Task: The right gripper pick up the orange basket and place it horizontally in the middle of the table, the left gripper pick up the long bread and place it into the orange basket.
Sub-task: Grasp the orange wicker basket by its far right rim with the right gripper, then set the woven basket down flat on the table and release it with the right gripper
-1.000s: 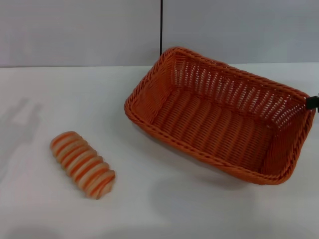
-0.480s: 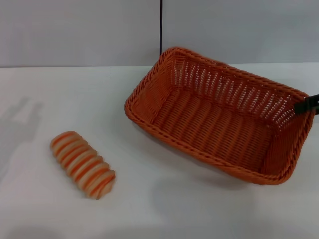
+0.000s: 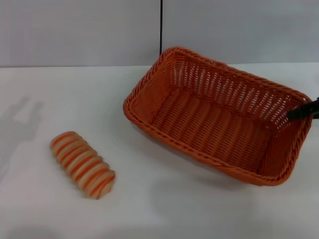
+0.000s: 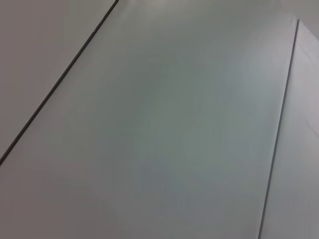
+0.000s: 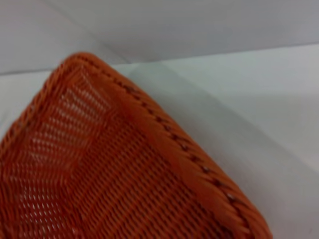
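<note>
The orange basket (image 3: 214, 119) sits skewed on the white table (image 3: 164, 209), right of centre; its rim and weave fill the right wrist view (image 5: 114, 174). Only the black tip of my right gripper (image 3: 303, 110) shows, at the picture's right edge. It lies across the basket's right rim and is still open. The long bread (image 3: 82, 164), striped orange and cream, lies diagonally on the table at the front left, well apart from the basket. My left gripper is out of view, and the left wrist view holds only grey panels.
A grey wall (image 3: 79, 30) with a dark vertical seam (image 3: 161, 25) stands behind the table. A shadow of an arm falls on the table at the far left (image 3: 22, 124). Bare tabletop lies between the bread and the basket.
The right gripper's tip has come further in from the right edge over the basket's rim. The basket has shifted slightly to the left. The bread has not moved.
</note>
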Robot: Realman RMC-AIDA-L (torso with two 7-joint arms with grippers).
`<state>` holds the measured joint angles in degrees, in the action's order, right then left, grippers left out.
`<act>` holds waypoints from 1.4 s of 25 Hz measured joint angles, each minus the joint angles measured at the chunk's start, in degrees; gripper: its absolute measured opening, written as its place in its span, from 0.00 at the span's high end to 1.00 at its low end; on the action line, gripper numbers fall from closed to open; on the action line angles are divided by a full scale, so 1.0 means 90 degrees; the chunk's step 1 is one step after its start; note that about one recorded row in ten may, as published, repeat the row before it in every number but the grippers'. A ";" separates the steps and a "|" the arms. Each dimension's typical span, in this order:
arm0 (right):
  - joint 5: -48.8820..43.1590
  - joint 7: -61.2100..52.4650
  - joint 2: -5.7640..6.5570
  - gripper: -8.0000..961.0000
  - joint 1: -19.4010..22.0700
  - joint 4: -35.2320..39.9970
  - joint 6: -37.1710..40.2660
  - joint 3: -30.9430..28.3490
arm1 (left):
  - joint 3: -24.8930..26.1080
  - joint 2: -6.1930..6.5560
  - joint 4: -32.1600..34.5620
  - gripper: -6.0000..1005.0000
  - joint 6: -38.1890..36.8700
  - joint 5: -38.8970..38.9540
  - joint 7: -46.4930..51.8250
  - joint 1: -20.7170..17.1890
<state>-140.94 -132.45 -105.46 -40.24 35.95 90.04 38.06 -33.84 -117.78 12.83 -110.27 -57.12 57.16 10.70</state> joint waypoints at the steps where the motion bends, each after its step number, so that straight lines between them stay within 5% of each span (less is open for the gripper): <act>1: 0.0001 0.0015 -0.0017 0.44 0.0002 0.0025 -0.0004 0.0072 | 0.0000 0.0000 0.0000 0.57 0.0001 0.0000 0.0001 0.0001; 6: 0.0001 0.0034 -0.0051 0.60 0.0013 0.0060 -0.0008 0.0246 | 0.0000 0.0000 0.0000 0.57 0.0022 0.0000 0.0004 0.0002; 19: 0.0064 0.0095 -0.0068 0.72 0.0078 0.0164 -0.0055 0.0184 | 0.0000 -0.0005 0.0000 0.57 0.0079 -0.0001 0.0007 -0.0008; 27: 0.0489 0.0184 -0.0286 0.76 0.0469 0.1127 0.0095 0.0082 | 0.0031 -0.0009 0.0000 0.57 0.0080 -0.0001 0.0007 -0.0008; 35: 0.1913 0.0589 -0.0142 0.77 0.0832 0.1225 0.0418 0.0057 | 0.0049 -0.0010 0.0000 0.57 0.0093 -0.0001 0.0004 -0.0015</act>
<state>-123.72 -127.15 -106.74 -32.75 46.97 93.81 38.57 -33.40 -117.86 12.83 -109.44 -57.13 57.19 10.57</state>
